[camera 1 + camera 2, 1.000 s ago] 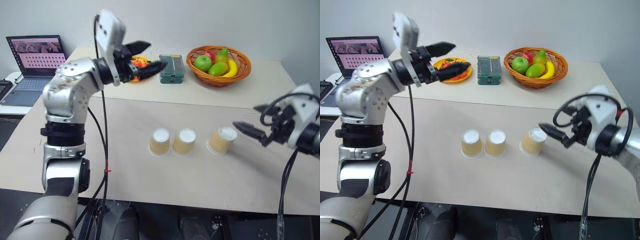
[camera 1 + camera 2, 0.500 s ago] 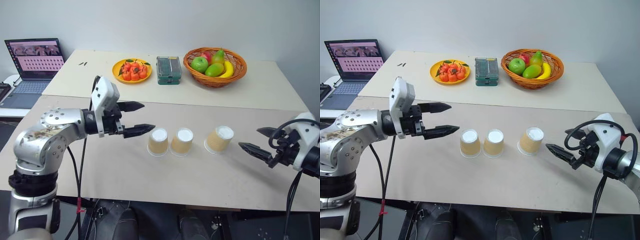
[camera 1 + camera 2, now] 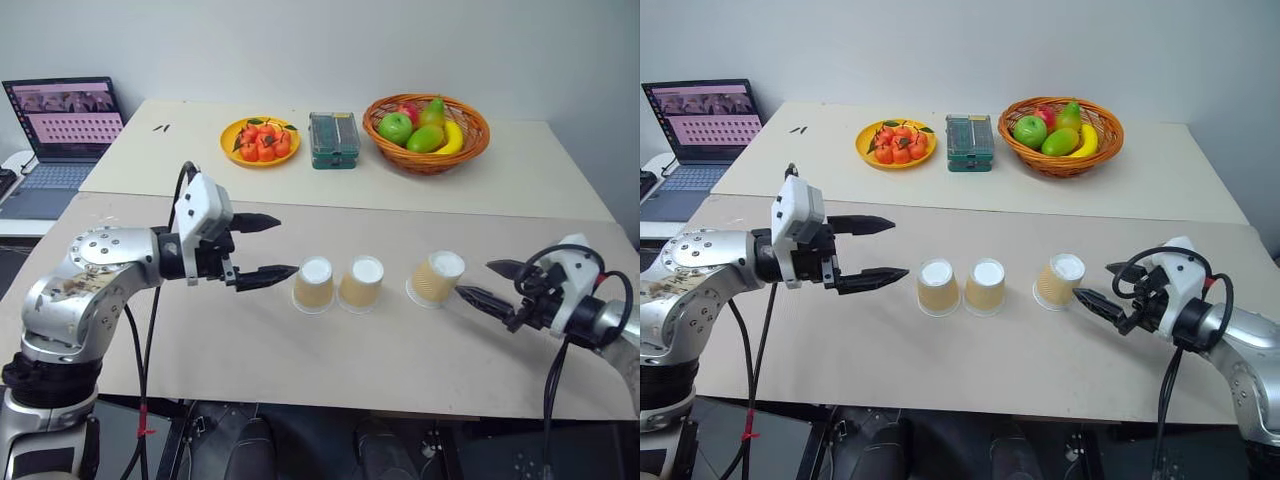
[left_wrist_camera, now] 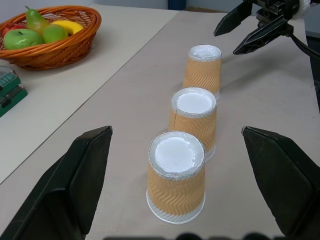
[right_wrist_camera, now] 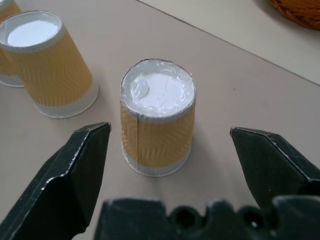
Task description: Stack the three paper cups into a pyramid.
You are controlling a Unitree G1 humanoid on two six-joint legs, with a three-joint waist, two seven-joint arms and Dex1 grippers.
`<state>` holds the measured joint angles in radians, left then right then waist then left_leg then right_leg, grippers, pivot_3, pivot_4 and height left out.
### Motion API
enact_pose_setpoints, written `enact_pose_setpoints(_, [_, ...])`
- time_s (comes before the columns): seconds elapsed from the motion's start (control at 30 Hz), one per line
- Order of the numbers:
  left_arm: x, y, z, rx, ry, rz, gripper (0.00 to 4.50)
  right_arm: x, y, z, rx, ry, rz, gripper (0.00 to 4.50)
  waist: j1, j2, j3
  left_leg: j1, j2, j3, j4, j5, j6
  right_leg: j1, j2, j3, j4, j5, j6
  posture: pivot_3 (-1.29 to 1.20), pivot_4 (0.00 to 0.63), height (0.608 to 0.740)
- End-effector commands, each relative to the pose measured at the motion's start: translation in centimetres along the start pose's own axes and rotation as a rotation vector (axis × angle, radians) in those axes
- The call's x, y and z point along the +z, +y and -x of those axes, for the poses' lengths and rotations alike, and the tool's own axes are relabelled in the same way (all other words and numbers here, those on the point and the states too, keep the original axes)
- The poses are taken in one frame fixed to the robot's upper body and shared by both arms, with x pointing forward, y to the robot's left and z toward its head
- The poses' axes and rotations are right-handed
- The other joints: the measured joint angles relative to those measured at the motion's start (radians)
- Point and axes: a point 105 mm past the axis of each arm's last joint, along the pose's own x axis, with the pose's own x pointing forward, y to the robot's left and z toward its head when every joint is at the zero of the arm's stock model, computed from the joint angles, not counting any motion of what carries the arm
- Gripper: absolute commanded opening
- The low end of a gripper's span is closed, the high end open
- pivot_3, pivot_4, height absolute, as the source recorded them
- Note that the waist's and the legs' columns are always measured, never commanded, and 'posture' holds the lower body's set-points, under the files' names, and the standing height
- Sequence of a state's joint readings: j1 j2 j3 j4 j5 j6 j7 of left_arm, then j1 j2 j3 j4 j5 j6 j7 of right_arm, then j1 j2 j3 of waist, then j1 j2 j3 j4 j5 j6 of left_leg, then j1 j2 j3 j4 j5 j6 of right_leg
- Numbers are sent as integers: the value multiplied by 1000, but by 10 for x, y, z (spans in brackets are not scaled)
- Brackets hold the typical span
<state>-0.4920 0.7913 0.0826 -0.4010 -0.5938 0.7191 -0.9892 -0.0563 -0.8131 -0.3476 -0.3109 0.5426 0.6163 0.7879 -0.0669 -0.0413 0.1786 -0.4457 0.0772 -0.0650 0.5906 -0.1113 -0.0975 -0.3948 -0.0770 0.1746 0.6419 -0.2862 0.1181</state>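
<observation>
Both arms have dropped since a second ago: left gripper (image 3: 262, 249) from up by the fruit plate down to cup height, right gripper (image 3: 492, 283) lower and closer to the end cup.

Three cups upside down on the table (image 3: 300, 350), wide mouths down, white bases up, axes upright, none stacked. Landmark: middle cup (image 3: 361, 283).
- Left cup (image 3: 315, 284) just beside the middle cup, nearly touching.
- Right cup (image 3: 438, 277) apart from the middle cup, a clear gap between, standing upright.

Left gripper: jaws wide, empty, fingers level, on the far side of the left cup from the middle cup.
Right gripper: jaws wide, empty, just beyond the right cup; in its wrist view the cup sits squarely between the fingers.

Judgement: right arm is the nearer hand; the lone cup lies straight ahead of it, a sideways clasp across the upright axis.

Fruit basket (image 3: 428, 134), plate (image 3: 262, 140) and laptop (image 3: 62, 113) well behind the middle cup.
</observation>
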Motion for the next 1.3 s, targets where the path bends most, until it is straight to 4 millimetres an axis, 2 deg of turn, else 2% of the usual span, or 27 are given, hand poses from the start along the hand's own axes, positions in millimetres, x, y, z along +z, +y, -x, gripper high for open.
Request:
enact_pose_setpoints(0.03, [10,2,2,21,-18,-56,4452,5,-3,-5,5,-31,41,4500,0,0,0,0,0,0,0,0,0,0,0,0,0,0,0,0,150,740])
enact_pose_setpoints(0.57, [3,-3,-4,43,-16,-56,4452,15,-5,-44,87,-71,76,4500,-3,0,0,0,0,0,0,0,0,0,0,0,0,2,4,0,150,740])
enact_pose_setpoints(0.7, [3,-1,-1,53,-18,-56,4500,16,-6,-48,96,-73,78,3463,-2,0,0,0,0,0,0,0,0,0,0,0,0,2,4,0,150,740])
enact_pose_setpoints(0.77, [2,0,0,60,-17,-54,4500,16,-7,-49,90,-66,86,2747,-1,0,0,0,0,0,0,0,0,0,0,0,0,2,4,0,150,740])
enact_pose_setpoints(0.93, [1,0,0,61,-15,-52,4500,24,-13,-49,73,-68,113,2702,-1,0,0,0,0,0,0,0,0,0,0,0,0,2,4,0,150,740])
enact_pose_setpoints(1.13, [-5,-3,3,52,-4,-38,4500,71,-24,-45,61,-83,212,2702,-5,3,2,0,0,0,0,0,0,-1,0,0,0,3,5,0,150,740])
enact_pose_setpoints(1.2, [-10,-7,4,43,6,-33,4500,95,-20,-47,92,-85,243,2702,-7,4,2,0,0,0,-1,0,0,-1,0,0,1,2,4,0,150,740])
enact_pose_setpoints(1.3, [-18,-10,5,43,17,-36,4500,120,-1,-54,195,-78,261,2702,-4,4,2,0,0,0,-2,0,0,-2,0,0,1,2,4,0,150,740])
